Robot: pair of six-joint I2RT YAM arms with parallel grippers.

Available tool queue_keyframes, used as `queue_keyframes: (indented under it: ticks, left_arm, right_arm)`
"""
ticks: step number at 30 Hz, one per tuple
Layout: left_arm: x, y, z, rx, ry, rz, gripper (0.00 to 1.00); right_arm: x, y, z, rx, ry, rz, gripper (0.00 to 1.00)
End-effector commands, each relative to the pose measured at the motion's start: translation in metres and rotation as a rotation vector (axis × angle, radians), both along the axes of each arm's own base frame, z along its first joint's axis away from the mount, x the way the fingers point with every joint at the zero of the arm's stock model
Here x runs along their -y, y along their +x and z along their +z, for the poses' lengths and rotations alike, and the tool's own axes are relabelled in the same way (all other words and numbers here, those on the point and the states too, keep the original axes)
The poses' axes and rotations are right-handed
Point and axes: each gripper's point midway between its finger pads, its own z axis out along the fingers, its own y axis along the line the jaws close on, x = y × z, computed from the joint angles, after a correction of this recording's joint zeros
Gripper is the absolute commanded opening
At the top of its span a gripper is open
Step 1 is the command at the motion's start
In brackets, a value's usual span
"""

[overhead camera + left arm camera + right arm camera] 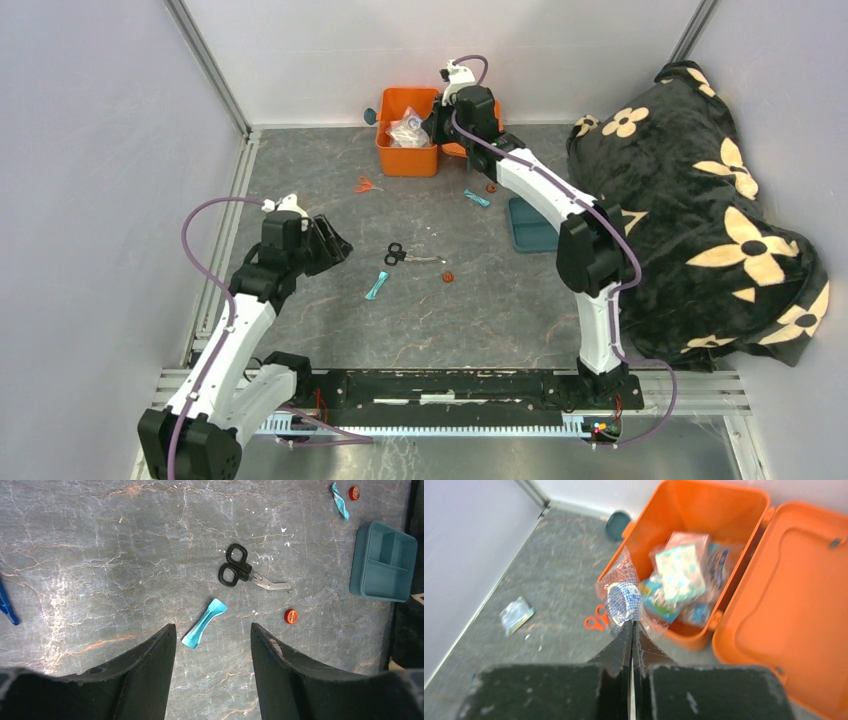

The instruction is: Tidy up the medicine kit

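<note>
My right claw (pixel 631 624) pinches a packet (pixel 621 597) at the part-filled medicine kit (pixel 704 505); left claw (pixel 212 627) gapes; scissors (pixel 235 570) lie mid-frame, unpacked.

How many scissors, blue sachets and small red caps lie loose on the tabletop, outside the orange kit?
Scissors: 2 - black-handled pair, small orange pair
Blue sachets: 2 - near sachet, far sachet
Red caps: 2 - near cap, far cap
Total: 6

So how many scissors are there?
2. Black scissors lie mid-table, beside a teal packet. Little orange scissors lie near the front left corner of the box. Others could be hidden inside the box.
</note>
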Motion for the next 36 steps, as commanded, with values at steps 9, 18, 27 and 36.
queue_keyframes:
  ticks: [9, 18, 27, 36]
  left_arm:
    - [-0.004, -0.003, 0.023, 0.081, 0.023, -0.011, 0.64]
    - [-0.004, -0.001, 0.02, 0.071, 0.027, -0.011, 0.64]
    - [-0.016, 0.01, 0.049, 0.142, 0.069, 0.046, 0.64]
    - [-0.04, 0.025, 0.078, 0.203, 0.127, 0.186, 0.64]
  right_arm:
    - [-0.011, 0.084, 0.048, 0.301, 0.045, -0.123, 0.32]
    - [0.023, 0.051, 0.108, 0.363, 0.034, -0.134, 0.5]
    - [0.083, -0.016, 0.149, 0.312, 0.016, -0.149, 0.6]
    - [0.121, -0.102, 0.079, 0.092, 0.166, -0.143, 0.65]
